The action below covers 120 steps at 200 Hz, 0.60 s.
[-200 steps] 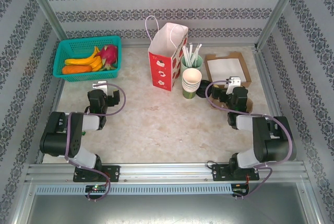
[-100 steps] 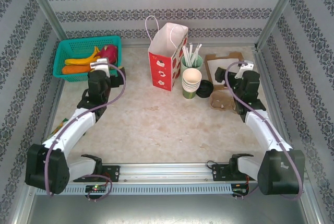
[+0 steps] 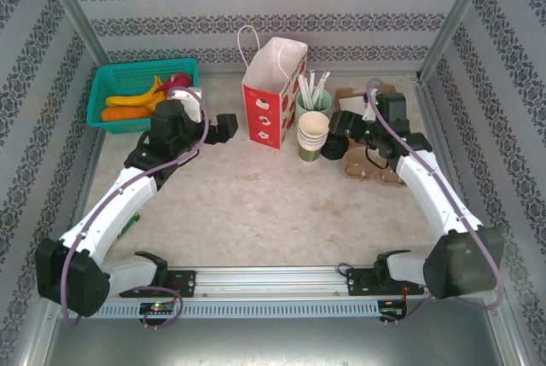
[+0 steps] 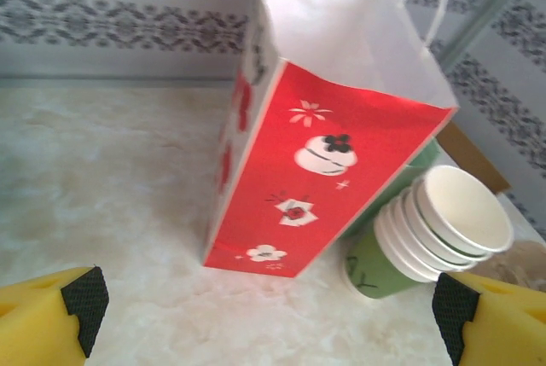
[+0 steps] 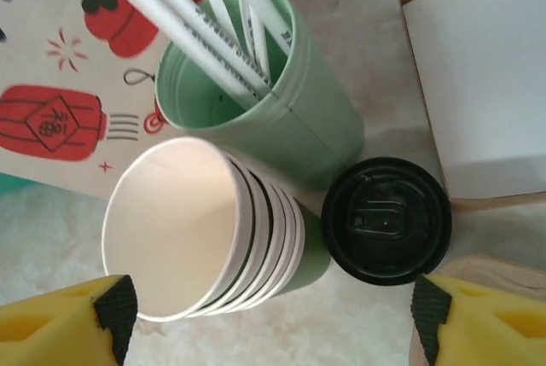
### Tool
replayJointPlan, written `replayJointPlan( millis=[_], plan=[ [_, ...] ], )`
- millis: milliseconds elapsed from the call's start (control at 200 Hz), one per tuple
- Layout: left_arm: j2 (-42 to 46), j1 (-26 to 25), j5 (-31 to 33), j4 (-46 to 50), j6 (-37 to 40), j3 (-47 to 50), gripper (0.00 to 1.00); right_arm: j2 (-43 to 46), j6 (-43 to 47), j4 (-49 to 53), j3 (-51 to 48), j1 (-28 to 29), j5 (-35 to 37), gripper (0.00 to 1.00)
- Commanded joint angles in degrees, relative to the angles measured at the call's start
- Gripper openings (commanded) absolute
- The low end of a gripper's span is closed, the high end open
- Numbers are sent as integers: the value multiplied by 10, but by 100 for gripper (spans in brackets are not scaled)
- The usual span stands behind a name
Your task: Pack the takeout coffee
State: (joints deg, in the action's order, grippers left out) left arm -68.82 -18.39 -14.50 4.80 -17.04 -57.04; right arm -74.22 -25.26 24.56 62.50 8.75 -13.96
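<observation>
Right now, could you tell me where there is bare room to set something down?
The widest bare patch is the table in front of the paper bag, between left arm and right arm. Right of the bag is crowded: straw cup, cup stack and black lids stand packed together.

One bag (image 3: 266,106), some black lids (image 5: 386,220), one straw cup (image 5: 317,137), one basket (image 3: 141,66)

Bright even light, soft faint shadows, wrist views slightly blurred
</observation>
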Motion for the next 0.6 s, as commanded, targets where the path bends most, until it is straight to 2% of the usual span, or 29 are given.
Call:
replayJointPlan(
  millis=[0,115,200,255,310,385,495,595],
  plan=[
    [-8,-8,-20,-30,-6,2,99,-47,16,103,60,31,63,79],
    [0,-8,32,-19,-22,22,99,-100,25,150,126,70,133,74],
    [1,-7,54,13,-62,-3,99,-137,19,178,168,82,168,67],
    [0,-8,39,22,-109,-15,99,-158,16,202,195,84,184,61],
    [0,-8,2,-13,-157,1,99,-178,18,231,225,88,199,58],
    [-8,-12,-37,-49,-183,16,99,-199,29,251,257,93,194,53],
    [-28,-17,-59,-7,-154,-14,99,-230,39,275,296,96,187,46],
    [-48,-31,-144,-6,-81,-32,99,-253,45,287,321,99,183,43]
  ],
)
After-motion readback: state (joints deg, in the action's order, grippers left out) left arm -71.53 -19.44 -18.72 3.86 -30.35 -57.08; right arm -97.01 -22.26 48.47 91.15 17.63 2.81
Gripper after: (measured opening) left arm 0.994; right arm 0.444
